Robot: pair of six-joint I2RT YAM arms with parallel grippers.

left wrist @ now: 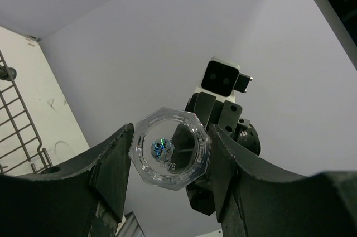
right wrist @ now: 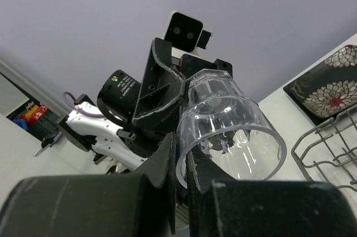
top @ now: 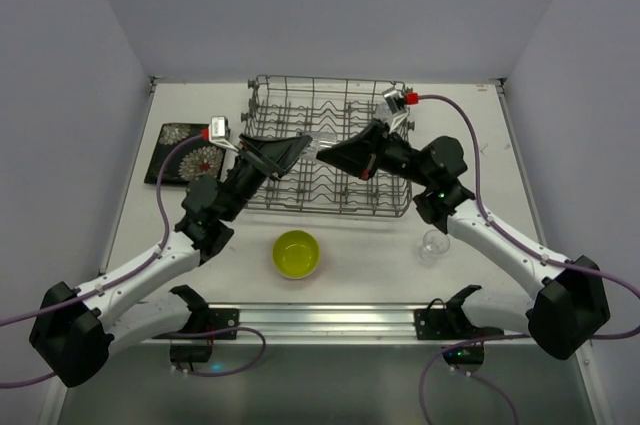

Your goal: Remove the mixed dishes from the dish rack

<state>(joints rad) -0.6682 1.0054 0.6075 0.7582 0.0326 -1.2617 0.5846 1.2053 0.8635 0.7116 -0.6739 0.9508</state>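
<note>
A clear glass point(top: 322, 134) hangs in the air above the grey wire dish rack point(top: 330, 180), held between both grippers. My right gripper point(right wrist: 181, 148) is shut on its rim, one finger inside and one outside the glass point(right wrist: 228, 120). My left gripper point(left wrist: 170, 150) has a finger against each side of the glass's eight-sided base point(left wrist: 167, 148). In the top view the left gripper point(top: 300, 150) and the right gripper point(top: 325, 154) face each other. The teal-centred plate and the orange bowl are out of view.
The flowered black plate point(top: 185, 153) lies on the table left of the rack. The yellow-green bowl point(top: 296, 253) sits in front of the rack. Another clear glass point(top: 433, 244) stands on the table at the right, under the right arm.
</note>
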